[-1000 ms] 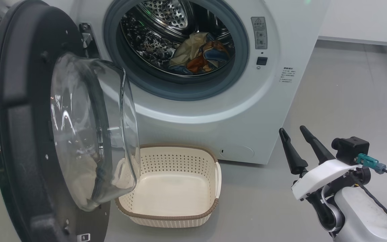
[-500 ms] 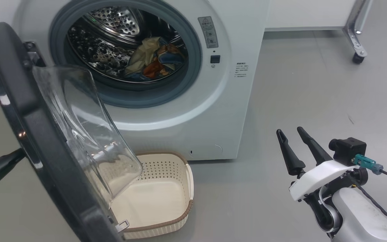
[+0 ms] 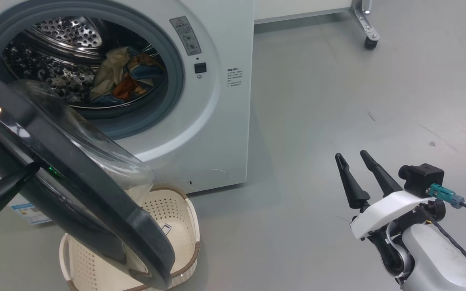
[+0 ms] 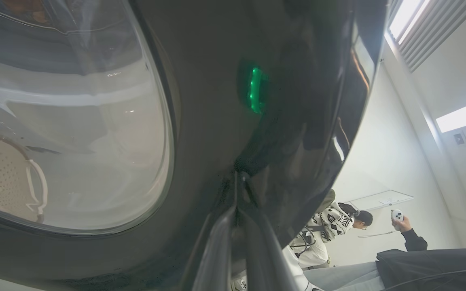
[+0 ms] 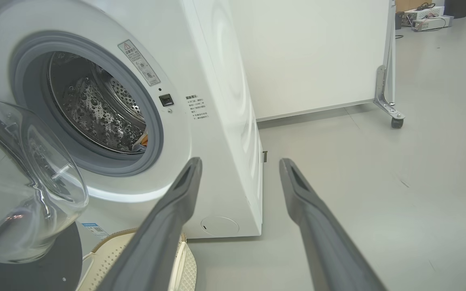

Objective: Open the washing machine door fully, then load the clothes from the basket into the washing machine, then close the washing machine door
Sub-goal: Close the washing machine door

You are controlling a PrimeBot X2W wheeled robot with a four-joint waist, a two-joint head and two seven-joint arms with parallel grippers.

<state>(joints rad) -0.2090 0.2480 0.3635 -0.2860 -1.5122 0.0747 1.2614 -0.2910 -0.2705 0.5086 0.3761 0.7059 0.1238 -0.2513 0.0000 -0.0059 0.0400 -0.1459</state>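
Since a second ago the washing machine door [image 3: 75,182] has swung in from wide open toward the washing machine [image 3: 225,121]; the head camera has turned as well. The left gripper [image 3: 32,167], at 8 o'clock in the head view, has its two dark fingers together, tips pressed on the door's glossy black outer rim, holding nothing. The right gripper [image 3: 352,154], at 4 o'clock, stands with fingers apart and empty over smooth grey floor [image 3: 338,81].

Opening and loading look done. The clothes [image 3: 126,79], a crumpled cream, blue and orange heap, lie in the perforated steel drum [image 3: 63,32] at 11 o'clock. The basket [image 3: 176,226], cream perforated plastic with a brown woven-look rim, sits at 7 o'clock and shows no fabric where the door leaves it visible. Closing seems under way but unfinished: the door hangs roughly half shut, with its bulging clear glass bowl [image 3: 107,157] over the basket, apart from the grey rubber gasket [image 3: 172,97].
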